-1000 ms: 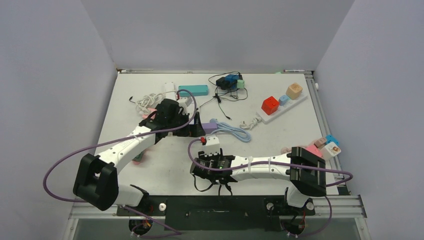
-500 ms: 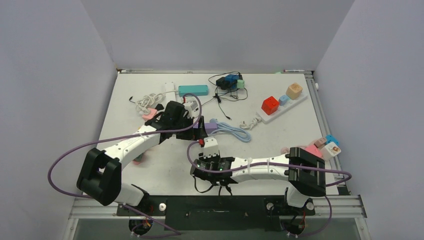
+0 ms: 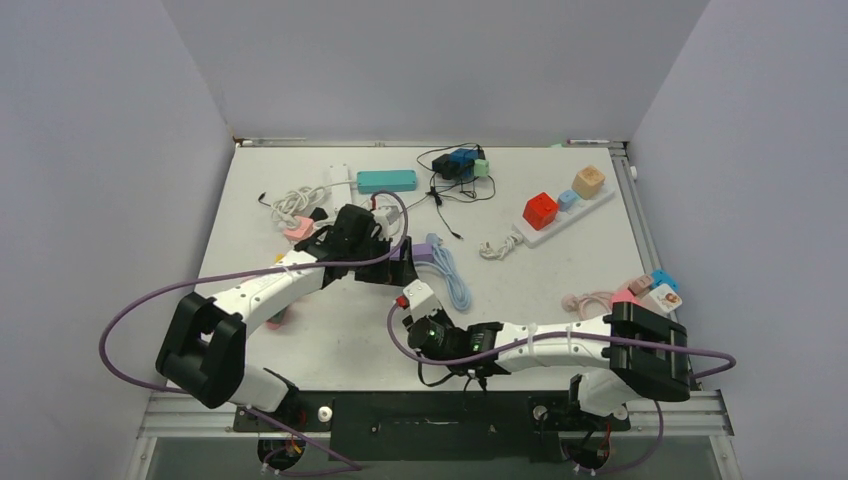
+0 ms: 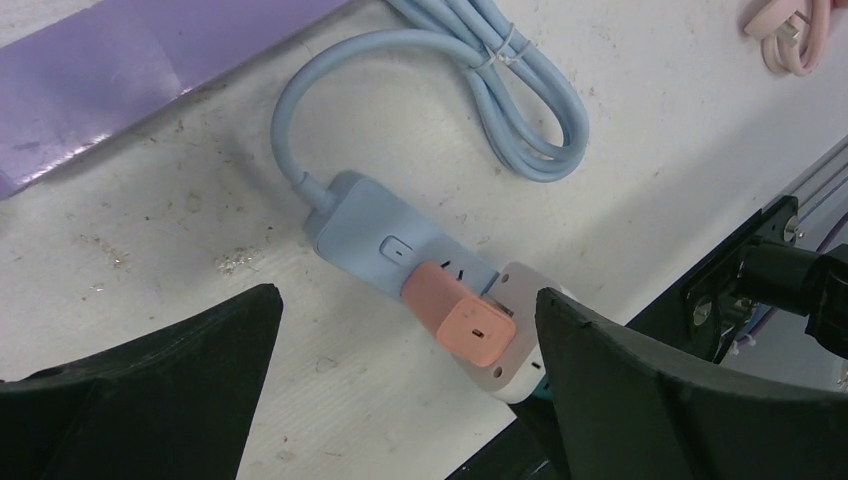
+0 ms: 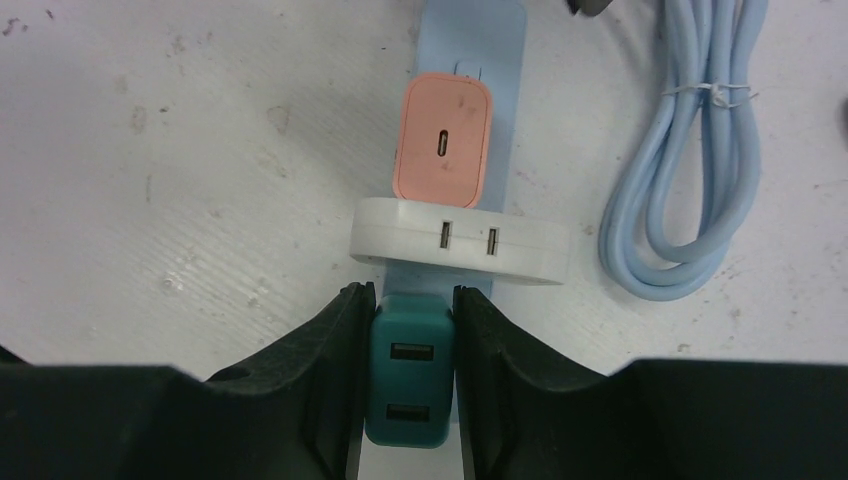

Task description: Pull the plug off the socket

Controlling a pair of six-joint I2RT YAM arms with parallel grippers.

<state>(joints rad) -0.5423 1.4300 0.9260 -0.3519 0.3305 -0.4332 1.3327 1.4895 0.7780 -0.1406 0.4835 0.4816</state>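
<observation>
On the white worktop (image 3: 620, 250), my right hand (image 5: 408, 310) squeezes the teal plug (image 5: 405, 385) in the light-blue socket (image 5: 500, 40). My left hand (image 4: 405, 300) is wide open.

White table (image 3: 560, 275) carries socket (image 4: 372, 236) and lilac strip (image 4: 120, 70)

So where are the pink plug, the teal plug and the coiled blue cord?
pink plug (image 5: 442, 150), right wrist view, middle of its top face.
teal plug (image 5: 407, 380), right wrist view, top face between its two ports.
coiled blue cord (image 5: 712, 70), right wrist view, bundled strands above the tie.
</observation>
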